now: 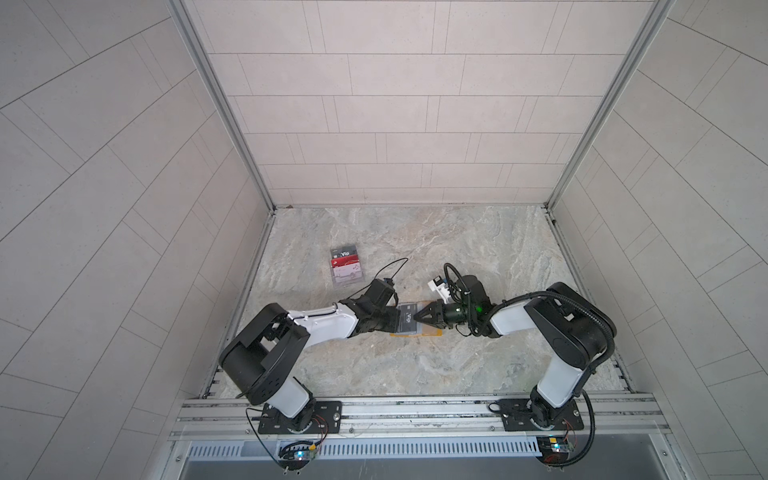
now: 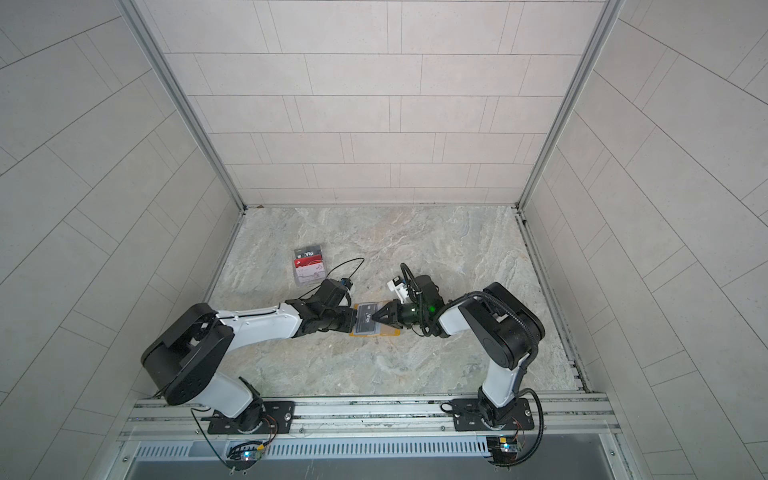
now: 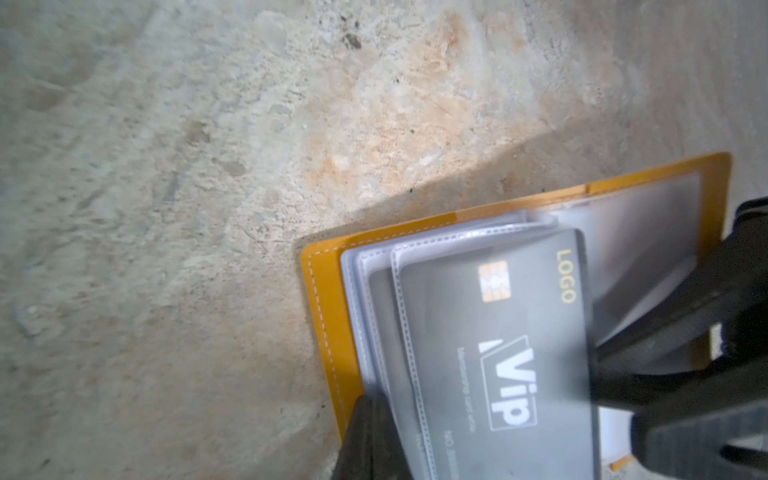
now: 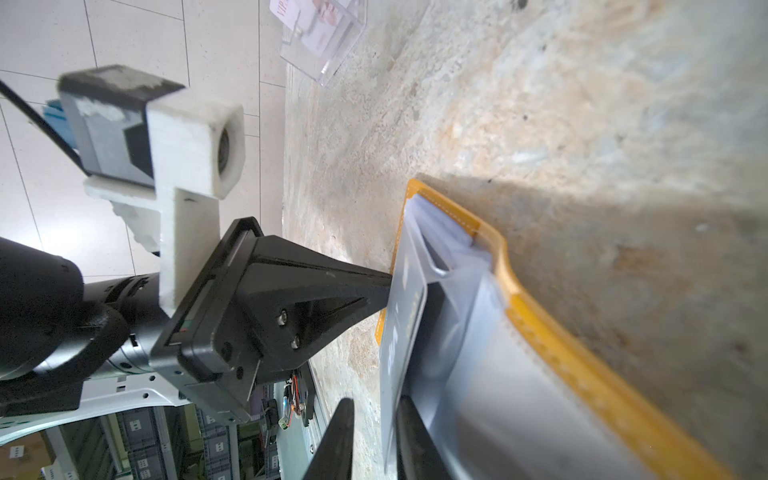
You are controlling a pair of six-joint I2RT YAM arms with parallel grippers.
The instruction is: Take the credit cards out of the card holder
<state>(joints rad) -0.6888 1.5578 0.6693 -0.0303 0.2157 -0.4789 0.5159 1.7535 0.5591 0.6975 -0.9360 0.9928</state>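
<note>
You are working in a robotics lab cell: the left arm (image 1: 324, 322) and right arm (image 1: 511, 318) are bolted to an aluminium rail (image 1: 415, 411), tile-patterned panel walls (image 1: 395, 104) in metal framing box in the marble-look surface (image 1: 457, 249), and racks of labelled bins (image 4: 141, 453) stand outside.

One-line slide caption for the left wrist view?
Left gripper presses down on the edge of the open mustard card holder while the right gripper straddles the grey Vip card inside it.

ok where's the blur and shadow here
Left wrist view: the grey Vip card is readable, the right gripper at its edge is a blur, a shadow crosses the table. Right wrist view: the card holder smears near the lens. Both top views: tiled walls bow.
</note>
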